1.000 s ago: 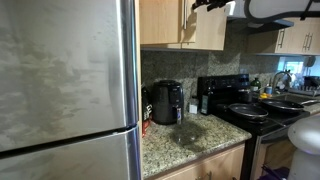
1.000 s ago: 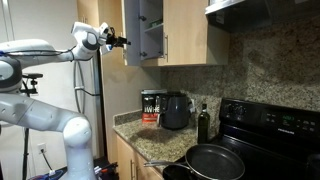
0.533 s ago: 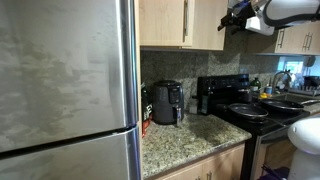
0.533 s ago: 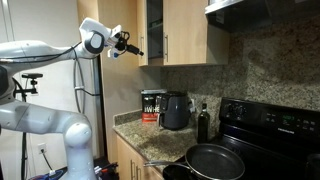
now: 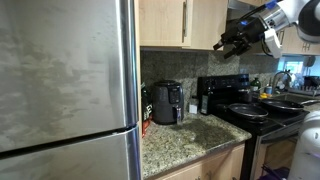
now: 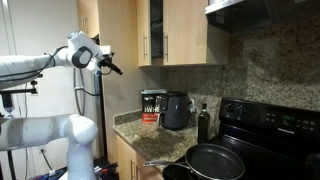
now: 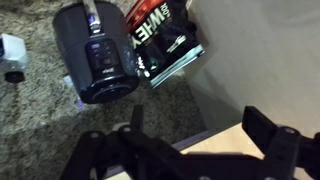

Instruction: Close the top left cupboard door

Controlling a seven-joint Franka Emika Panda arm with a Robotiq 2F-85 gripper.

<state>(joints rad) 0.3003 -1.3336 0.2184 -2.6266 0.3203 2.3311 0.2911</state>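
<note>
Next to the stainless fridge (image 5: 60, 80), the top left cupboard door (image 5: 162, 22) sits high on the wall and looks ajar. It should be a stiff, light hinged panel. Push its flat face near the slim bar handle (image 5: 186, 20). The gripper (image 5: 232, 42) hangs well apart, fingers (image 7: 268, 140) spread and empty.

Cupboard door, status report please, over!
End effector open, empty, off the door. Door ajar, dark gap showing. Nothing in the way.

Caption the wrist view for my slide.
Open gripper above granite counter, black appliance and red-black box.
</note>
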